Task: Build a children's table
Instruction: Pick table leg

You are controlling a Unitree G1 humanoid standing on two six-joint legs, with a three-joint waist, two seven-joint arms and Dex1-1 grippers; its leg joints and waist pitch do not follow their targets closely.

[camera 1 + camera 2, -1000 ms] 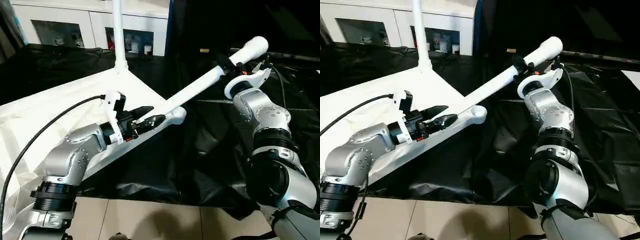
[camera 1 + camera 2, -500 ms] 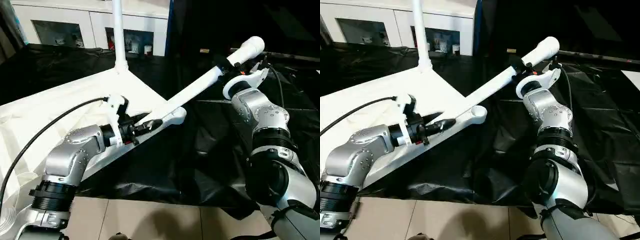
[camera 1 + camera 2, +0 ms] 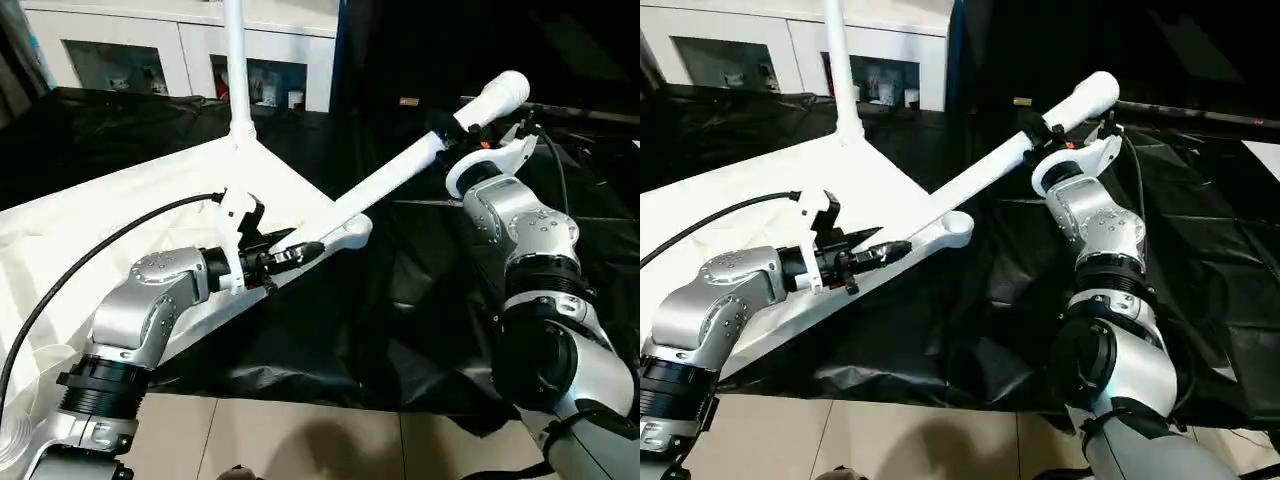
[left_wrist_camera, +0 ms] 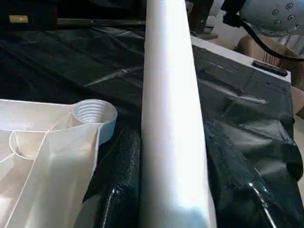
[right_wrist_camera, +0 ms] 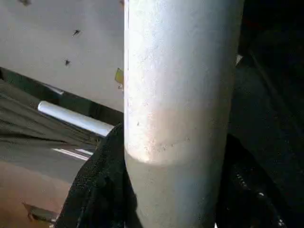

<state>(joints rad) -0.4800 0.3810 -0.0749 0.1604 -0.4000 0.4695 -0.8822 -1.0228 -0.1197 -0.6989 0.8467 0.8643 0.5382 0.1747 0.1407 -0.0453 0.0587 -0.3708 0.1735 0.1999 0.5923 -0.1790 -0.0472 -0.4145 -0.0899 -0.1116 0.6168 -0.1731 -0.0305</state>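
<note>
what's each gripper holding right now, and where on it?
Both hold the same white leg: the left gripper clamps its lower end beside the tabletop's corner socket, the right gripper clamps it near the upper, thicker end.

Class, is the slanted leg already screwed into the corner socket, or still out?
Out. The leg lies beside the empty socket, whose threads show.

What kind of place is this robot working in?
Probably an indoor lab or demo room set up like a home: a white cabinet with glass doors stands behind, black plastic sheeting covers the work surface, and there is tiled floor below.
</note>
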